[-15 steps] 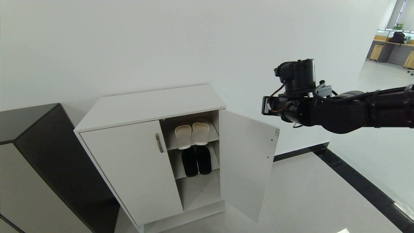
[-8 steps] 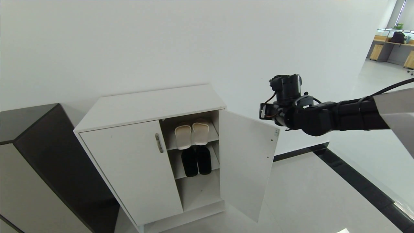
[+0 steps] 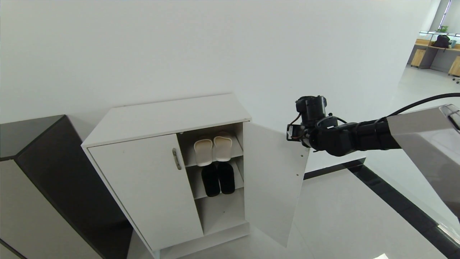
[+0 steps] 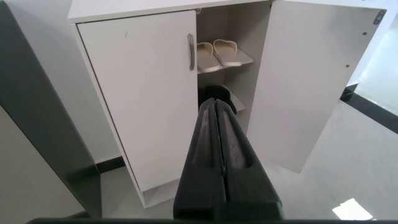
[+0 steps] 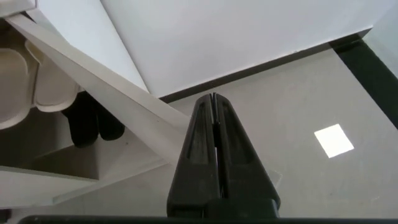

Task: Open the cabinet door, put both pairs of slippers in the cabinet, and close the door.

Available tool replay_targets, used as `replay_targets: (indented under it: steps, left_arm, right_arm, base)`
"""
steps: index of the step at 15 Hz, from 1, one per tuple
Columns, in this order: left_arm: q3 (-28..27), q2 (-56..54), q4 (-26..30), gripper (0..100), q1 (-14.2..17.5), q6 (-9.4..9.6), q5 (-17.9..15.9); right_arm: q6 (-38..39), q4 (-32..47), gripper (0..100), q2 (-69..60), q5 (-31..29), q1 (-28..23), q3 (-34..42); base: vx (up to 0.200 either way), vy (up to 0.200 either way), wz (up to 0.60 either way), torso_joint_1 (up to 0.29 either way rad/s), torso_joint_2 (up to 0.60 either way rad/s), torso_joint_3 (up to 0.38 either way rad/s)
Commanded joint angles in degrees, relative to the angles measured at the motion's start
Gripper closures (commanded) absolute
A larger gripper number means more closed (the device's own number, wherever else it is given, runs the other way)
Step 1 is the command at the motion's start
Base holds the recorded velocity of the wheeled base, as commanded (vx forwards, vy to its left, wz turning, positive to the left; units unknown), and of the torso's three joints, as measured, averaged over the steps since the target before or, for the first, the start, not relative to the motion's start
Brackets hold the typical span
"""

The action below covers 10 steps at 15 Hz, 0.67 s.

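The white cabinet point(image 3: 169, 117) stands against the wall with its left door point(image 3: 151, 190) closed and its right door point(image 3: 273, 180) swung open. White slippers point(image 3: 212, 150) lie on the upper shelf and black slippers point(image 3: 217, 178) on the shelf below. My right gripper point(image 3: 292, 132) is shut and empty at the open door's top outer corner; in the right wrist view the right gripper point(image 5: 213, 98) sits just above the door's top edge point(image 5: 106, 93). My left gripper point(image 4: 214, 102) is shut and empty, held in front of the cabinet, facing the open compartment with the white slippers point(image 4: 224, 55).
A dark cabinet point(image 3: 43, 172) stands to the left of the white one. A black floor stripe point(image 3: 395, 201) runs along the wall's base and off to the right. Open floor lies in front of the cabinet. Office desks point(image 3: 438, 50) show far back right.
My right arm has dropped and stretched forward, bringing its gripper down to the open door's top outer corner. The door and the slippers have stayed put.
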Motion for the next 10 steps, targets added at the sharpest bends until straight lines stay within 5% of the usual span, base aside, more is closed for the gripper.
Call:
replay_targets:
  steps: [1, 5, 10]
  left_arm:
    - [0.0, 0.0, 0.0, 100, 0.0, 0.00, 0.0]
    - [0.0, 0.0, 0.0, 100, 0.0, 0.00, 0.0]
    - [0.0, 0.0, 0.0, 100, 0.0, 0.00, 0.0]
  right_arm:
    - [0.0, 0.0, 100, 0.7, 0.0, -0.1, 0.0]
    - [0.1, 2.2, 100, 0.0, 0.0, 0.2, 0.6]
    - [0.3, 2.8, 100, -9.4, -0.3, 8.6, 10.2]
  base:
    - [0.000, 0.000, 0.00, 0.000, 0.00, 0.000]
    - [0.000, 0.000, 0.00, 0.000, 0.00, 0.000]
    - [0.000, 0.000, 0.00, 0.000, 0.00, 0.000]
